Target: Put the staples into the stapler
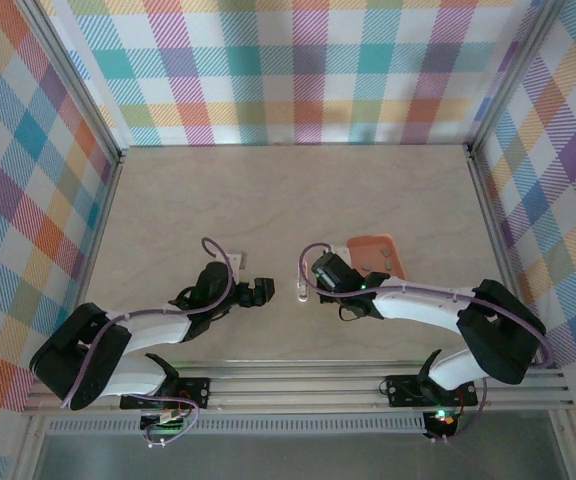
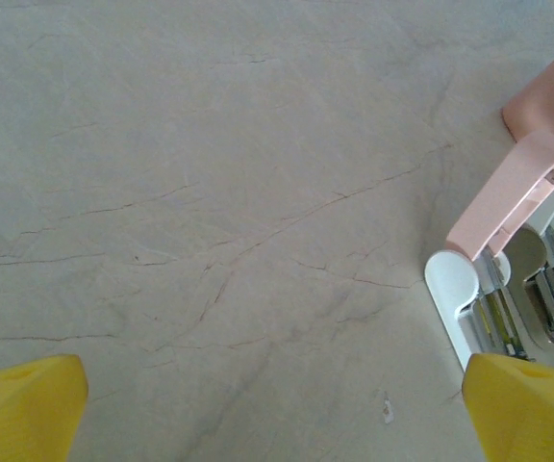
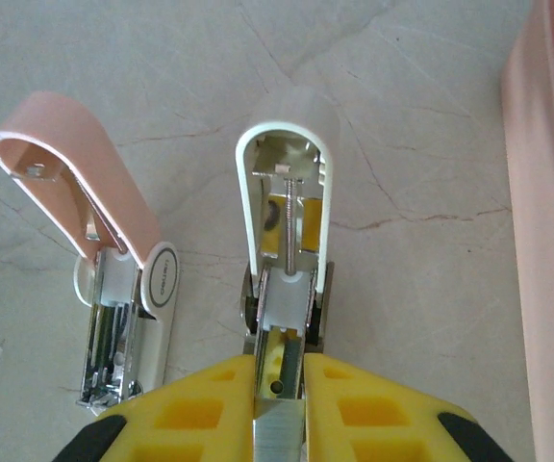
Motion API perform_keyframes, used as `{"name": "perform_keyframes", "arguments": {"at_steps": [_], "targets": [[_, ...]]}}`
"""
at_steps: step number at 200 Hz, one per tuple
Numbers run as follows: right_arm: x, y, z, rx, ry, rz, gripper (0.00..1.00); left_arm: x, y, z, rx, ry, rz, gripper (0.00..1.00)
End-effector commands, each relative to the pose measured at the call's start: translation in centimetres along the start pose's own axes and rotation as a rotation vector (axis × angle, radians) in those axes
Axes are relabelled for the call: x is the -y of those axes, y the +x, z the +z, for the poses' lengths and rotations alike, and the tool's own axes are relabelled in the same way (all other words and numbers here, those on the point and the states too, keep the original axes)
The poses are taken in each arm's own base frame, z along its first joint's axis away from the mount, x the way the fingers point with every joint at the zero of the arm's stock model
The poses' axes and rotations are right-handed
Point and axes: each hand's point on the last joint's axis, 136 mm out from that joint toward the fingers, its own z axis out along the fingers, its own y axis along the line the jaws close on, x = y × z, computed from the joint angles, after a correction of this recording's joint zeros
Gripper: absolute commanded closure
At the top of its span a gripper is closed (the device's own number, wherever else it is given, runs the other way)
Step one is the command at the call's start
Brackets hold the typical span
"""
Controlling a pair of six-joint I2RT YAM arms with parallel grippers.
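The pink stapler (image 3: 75,164) lies on the table with its lid swung up, showing a white base and a metal channel. In the left wrist view the stapler (image 2: 513,192) sits at the right edge. My right gripper (image 3: 279,366) is shut on a short shiny grey strip, the staples (image 3: 279,433). It holds them at the front of the open channel of a grey-white oblong piece (image 3: 287,289) just right of the stapler. My left gripper (image 2: 277,414) is open over bare table, left of the stapler. From above, the left gripper (image 1: 255,292) faces the right gripper (image 1: 308,283).
A salmon-orange tray (image 1: 376,255) lies just behind the right gripper, and the tray (image 3: 551,241) also runs along the right edge of the right wrist view. A small white camera mount sits on the left gripper. Checked walls enclose the table.
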Motion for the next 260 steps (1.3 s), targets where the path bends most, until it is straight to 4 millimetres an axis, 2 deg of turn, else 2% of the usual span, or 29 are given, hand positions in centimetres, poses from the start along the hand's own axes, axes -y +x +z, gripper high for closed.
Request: {"name": "perform_keyframes", "arguments": {"at_steps": [1,111,195,260], "targets": [[-0.8,-1.3,-0.2,0.041,-0.006,0.017,0.83,0.0,-0.3,-0.4,0.03,-0.007,0.014,0.0],[-1.0,-1.0,1.0,0.019,0.016,0.009,0.83,0.2,-0.6,-0.5,0.028,-0.005,0.022,0.0],[-1.3,-1.8,0.4,0.035,0.009,0.001,0.83,0.3,-0.6,-0.4,0.025,-0.006,0.026,0.0],[-0.7,-0.8,1.1,-0.002,0.039,0.008,0.83,0.3,-0.6,-0.5,0.027,-0.006,0.027,0.0]]}}
